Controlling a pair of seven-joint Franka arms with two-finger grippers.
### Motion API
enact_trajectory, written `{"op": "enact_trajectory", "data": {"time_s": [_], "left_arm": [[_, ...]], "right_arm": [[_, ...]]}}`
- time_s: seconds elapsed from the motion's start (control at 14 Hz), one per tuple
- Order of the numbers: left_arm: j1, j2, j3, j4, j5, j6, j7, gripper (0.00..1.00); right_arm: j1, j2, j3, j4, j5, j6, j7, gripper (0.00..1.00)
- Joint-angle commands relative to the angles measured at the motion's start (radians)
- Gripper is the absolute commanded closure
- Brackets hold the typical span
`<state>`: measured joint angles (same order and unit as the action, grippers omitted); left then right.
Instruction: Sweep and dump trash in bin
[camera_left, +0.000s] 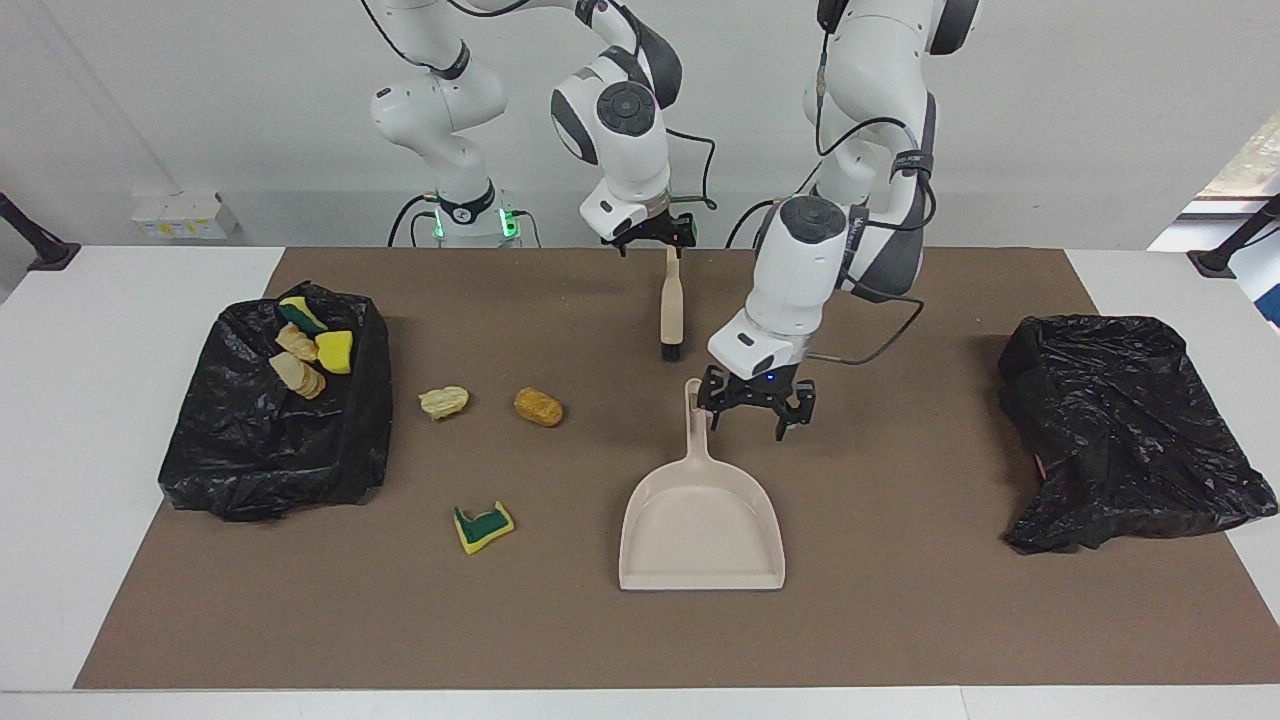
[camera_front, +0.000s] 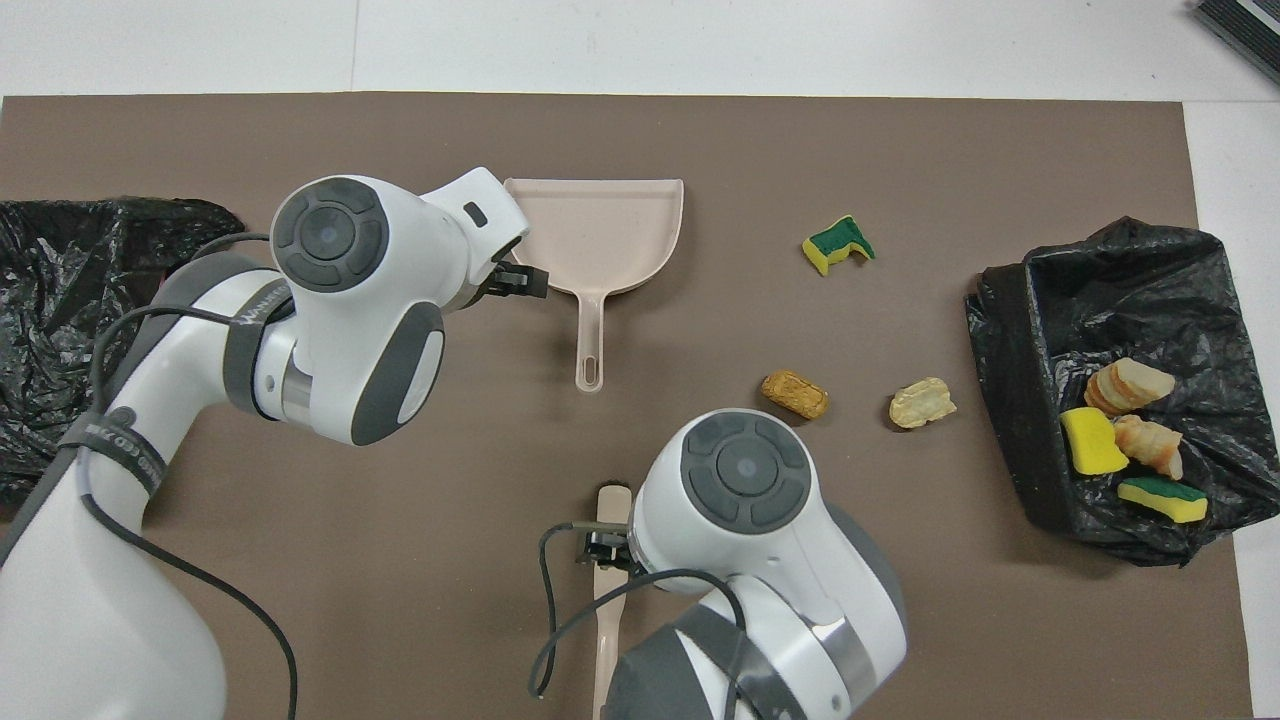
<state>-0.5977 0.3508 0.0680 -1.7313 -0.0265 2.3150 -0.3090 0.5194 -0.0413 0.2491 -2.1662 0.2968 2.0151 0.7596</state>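
1. Left gripper (camera_left: 755, 418): hangs well above the table just beside the dustpan (camera_left: 700, 515) handle, on the side twd the left arm's end of the surface (camera_left: 880, 600); fingers apart, holding nothing.
2. Right gripper (camera_left: 652, 238): over the bristle end of the brush (camera_left: 671, 312), the end nearest the dustpan; fingers apart, not clamped on it. Touching or not: can't tell.
3. Brush lies flat, nearer the robots than the dustpan, bristles pointing at the pan handle.
4. Trash, 3 loose pcs on the mat twd the right arm's end: orange-brown lump (camera_left: 538, 407), tan lump (camera_left: 444, 402) beside it, yellow-and-green sponge piece (camera_left: 483, 527) farther from the robots than both.
5. Rest of trash, sponge chunks + bread-like lumps (camera_left: 305, 345), sits in the black-bagged bin (camera_left: 270, 440) at the right arm's end.
6. Second black bag (camera_left: 1120, 430) at the left arm's end.
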Motion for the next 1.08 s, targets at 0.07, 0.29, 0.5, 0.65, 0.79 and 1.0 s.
{"op": "enact_trajectory", "data": {"time_s": [0.07,0.29,0.5,0.65,0.79,1.0], "left_arm": [[-0.069,0.020,0.019,0.007,-0.006,0.009,-0.085,0.00],[-0.079,0.043,0.018,0.010,-0.003,0.014,-0.108,0.00],[-0.096,0.059,0.019,-0.010,-0.003,0.012,-0.111,0.00],[-0.096,0.059,0.019,-0.007,-0.003,0.011,-0.134,0.23],[-0.097,0.059,0.018,-0.007,-0.004,-0.006,-0.166,0.67],[-0.085,0.059,0.019,-0.001,0.008,-0.011,-0.141,1.00]], "right_arm": [[0.079,0.021,0.004,-0.096,0.024,0.115,0.041,0.07],[0.143,0.051,0.004,-0.141,0.068,0.189,0.075,0.13],[0.153,0.060,0.004,-0.153,0.104,0.214,0.075,0.16],[0.153,0.060,0.004,-0.153,0.104,0.209,0.066,0.26],[0.153,0.063,0.004,-0.149,0.104,0.206,0.069,0.51],[0.146,0.078,0.002,-0.118,0.102,0.208,0.011,1.00]]}}
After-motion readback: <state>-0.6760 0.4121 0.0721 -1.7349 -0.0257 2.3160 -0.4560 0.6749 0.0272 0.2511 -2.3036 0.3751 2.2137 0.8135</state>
